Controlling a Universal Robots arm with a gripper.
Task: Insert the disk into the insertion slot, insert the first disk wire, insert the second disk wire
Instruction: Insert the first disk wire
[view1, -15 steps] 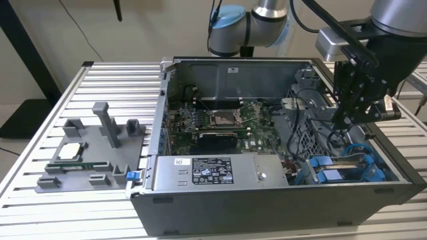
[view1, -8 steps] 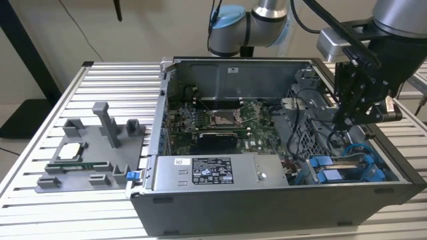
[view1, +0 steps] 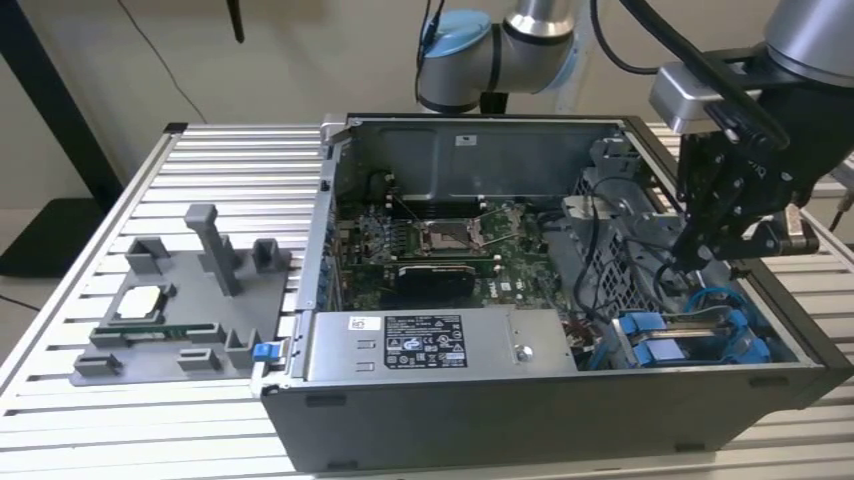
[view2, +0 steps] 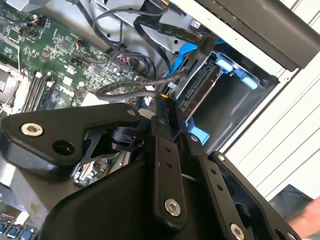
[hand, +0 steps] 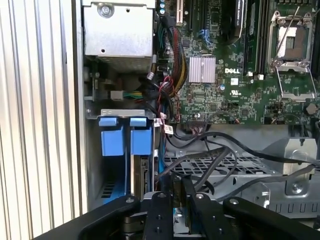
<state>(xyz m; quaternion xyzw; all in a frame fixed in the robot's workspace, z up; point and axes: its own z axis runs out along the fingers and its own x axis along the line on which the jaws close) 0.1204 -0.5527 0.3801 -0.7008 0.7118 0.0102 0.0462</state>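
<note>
Gripper (view2: 164, 102) nearly closed, grasp unclear | disk (view2: 200, 92) on edge in slot (view2: 235, 105) | connector edge just beside gripper tip

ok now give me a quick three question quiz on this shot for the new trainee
1. True or false: the disk already stands in the insertion slot.
2. Pick one. The gripper is shut on: A a screwdriver; B the black wire; C a loose screw.
3. Fill in: the carrier tabs at the slot's mouth are coloured ____.
Key: 1 true; 2 B; 3 blue.
</note>
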